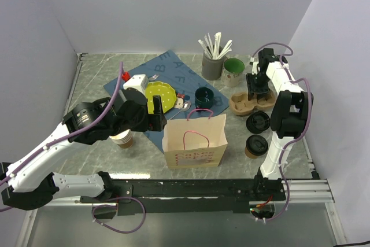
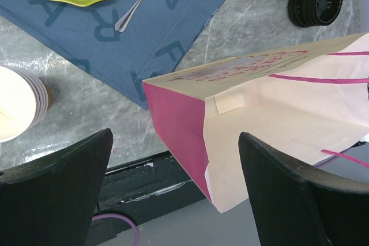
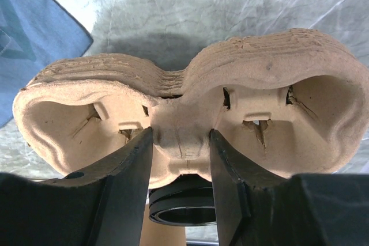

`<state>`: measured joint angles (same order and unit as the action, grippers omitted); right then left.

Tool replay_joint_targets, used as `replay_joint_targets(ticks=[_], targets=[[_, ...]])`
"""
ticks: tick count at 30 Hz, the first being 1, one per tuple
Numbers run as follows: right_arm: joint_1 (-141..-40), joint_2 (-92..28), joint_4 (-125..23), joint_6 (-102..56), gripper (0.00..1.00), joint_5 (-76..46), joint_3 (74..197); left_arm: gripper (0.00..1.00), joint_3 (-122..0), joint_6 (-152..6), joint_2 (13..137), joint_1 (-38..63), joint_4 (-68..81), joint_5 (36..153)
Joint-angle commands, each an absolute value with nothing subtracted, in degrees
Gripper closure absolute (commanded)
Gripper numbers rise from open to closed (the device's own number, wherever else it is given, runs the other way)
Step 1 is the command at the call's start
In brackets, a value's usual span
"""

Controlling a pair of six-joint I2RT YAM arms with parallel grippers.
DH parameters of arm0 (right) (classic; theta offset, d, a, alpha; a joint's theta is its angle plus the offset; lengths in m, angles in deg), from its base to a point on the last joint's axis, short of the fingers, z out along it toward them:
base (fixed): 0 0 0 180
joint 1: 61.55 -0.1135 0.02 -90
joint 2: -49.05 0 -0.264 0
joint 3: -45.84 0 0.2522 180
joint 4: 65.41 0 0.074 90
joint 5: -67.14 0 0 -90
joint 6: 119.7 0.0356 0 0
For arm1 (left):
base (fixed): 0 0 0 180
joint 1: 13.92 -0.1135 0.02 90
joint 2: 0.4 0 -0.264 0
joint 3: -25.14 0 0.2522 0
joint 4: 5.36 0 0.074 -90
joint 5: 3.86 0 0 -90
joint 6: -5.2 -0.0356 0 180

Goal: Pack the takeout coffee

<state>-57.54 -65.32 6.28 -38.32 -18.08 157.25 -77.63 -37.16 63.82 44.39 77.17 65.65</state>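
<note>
Right gripper (image 3: pixel 181 136) is down on the carrier (image 3: pixel 259 67), upper right of the overhead view. Its jaws are clamped on the narrow bridge between the two wells, pads against either side. How firm that pinch is, I can't tell.

Left gripper (image 2: pixel 176 136) is spread wide with nothing in it, hanging over the left end of the bag (image 2: pixel 277 119), centre frame.

The coffee (image 1: pixel 256 146) is untouched. It stands upright at lower right, just right of the bag and just below the loose lids (image 1: pixel 258 122), close by the right arm's base.

**Trouble spots**
- The carrier is moulded pulp, fibrous, soft-edged and already cracked around the well tabs. Too hard a squeeze on that thin bridge could crush or tear it.
- Held only at the middle, the carrier could tip if it is lifted.
- The coffee sits right under the right arm's sweep. A low pass with the carrier could clip it, and a toppled cup with a press-on lid would likely spill.
- The bag is thin cream paper, pink outside at the sides, with pink cord handles draped across its mouth. A cup or carrier could snag on those cords.
- A nudge from the left fingers could fold the bag or knock it over on the smooth stone-look table (image 1: pixel 98 79).
- The kraft cup itself will dent if gripped hard.
</note>
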Motion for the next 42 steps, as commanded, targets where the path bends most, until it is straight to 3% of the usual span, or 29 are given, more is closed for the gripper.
replay_joint_targets(ticks=[1, 5, 9, 13, 17, 22, 26, 29, 33, 42], targets=[[-57.16, -62.22, 7.23, -37.79, 0.59, -18.82, 159.81, 0.03, -77.83, -38.04, 63.14, 44.01, 76.25, 65.22], [-57.16, -63.10, 6.88, -37.52, 0.55, -17.94, 158.40, 0.03, -78.00, -37.95, 63.05, 44.01, 76.07, 65.40], [-57.07, -63.89, 6.71, -37.43, 0.59, -18.55, 157.60, 0.03, -78.62, -38.22, 63.40, 44.09, 76.69, 65.22], [-57.07, -63.72, 6.53, -37.43, 0.54, -18.11, 158.13, 0.03, -78.44, -38.13, 63.23, 44.00, 76.86, 65.13], [-56.98, -64.42, 6.97, -37.52, 0.58, -17.59, 158.92, 0.03, -78.18, -38.04, 63.05, 44.09, 76.51, 65.31], [-56.98, -64.51, 6.97, -37.52, 0.51, -17.59, 159.01, 0.03, -78.18, -38.04, 62.88, 44.09, 76.95, 65.05], [-56.98, -64.77, 7.32, -37.61, 0.59, -17.06, 159.18, 0.03, -78.00, -38.13, 62.44, 44.01, 77.04, 64.96], [-56.98, -64.60, 7.06, -37.43, 0.51, -17.06, 158.92, 0.03, -78.18, -38.31, 62.53, 43.92, 77.22, 64.87], [-56.98, -64.77, 7.15, -37.78, 0.62, -16.71, 158.92, 0.03, -78.09, -38.74, 62.61, 43.92, 77.13, 64.96], [-56.98, -64.42, 10.92, -36.21, 0.59, -19.69, 163.83, 0.03, -79.14, -40.50, 63.05, 43.92, 76.95, 64.61]])
